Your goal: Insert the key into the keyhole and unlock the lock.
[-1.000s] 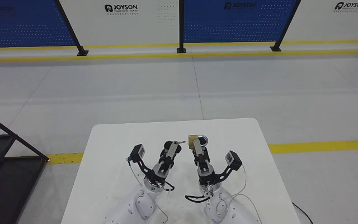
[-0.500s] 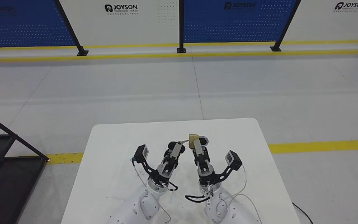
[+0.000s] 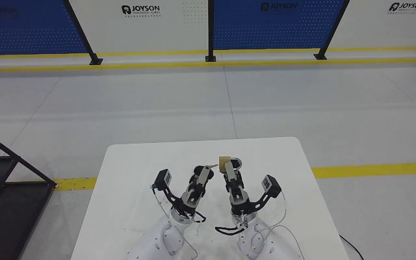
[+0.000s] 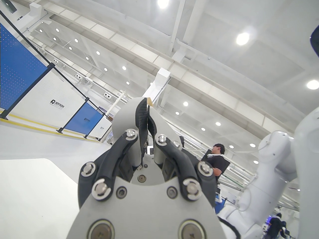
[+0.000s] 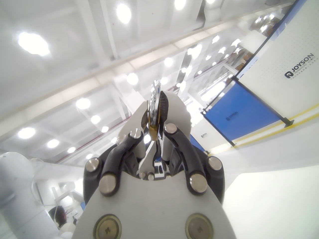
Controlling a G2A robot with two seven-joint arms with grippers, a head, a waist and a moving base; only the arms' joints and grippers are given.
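- Setting: white table [image 3: 130, 195] on a pale hall floor. Both arms come up from the table's near edge.
- Left gripper [image 3: 208, 170]: nearest the camera on the left side and angled forward and inward. Jaws are pinched narrow on the key [image 3: 213, 166], and the left wrist view shows the pads pressed together with only a sliver of it between them.
- Right gripper [image 3: 229, 174]: just beside the left one, pointing forward. Jaws are clamped on the brass lock [image 3: 225, 161], which is held up off the table. In the right wrist view the lock body is seen edge-on between the pads.
- Key relation: the lock lies to the right of the key tip and slightly ahead of it. The key's long axis points at the lock's left-facing side. The tip looks to be at or touching the brass (I cannot tell whether it has entered the keyhole).
- Shackle [image 3: 238, 162]: a shiny silver loop on the lock's far-right side, pointing away from the key.
- Judgement: the insertion step is in hand. The left arm is the one to push along the key's axis while the right arm braces, and a small angular miss would make the tip skid off the face.
- Beyond the table: a yellow floor line [image 3: 364, 171], then blue and white barrier panels [image 3: 279, 23].
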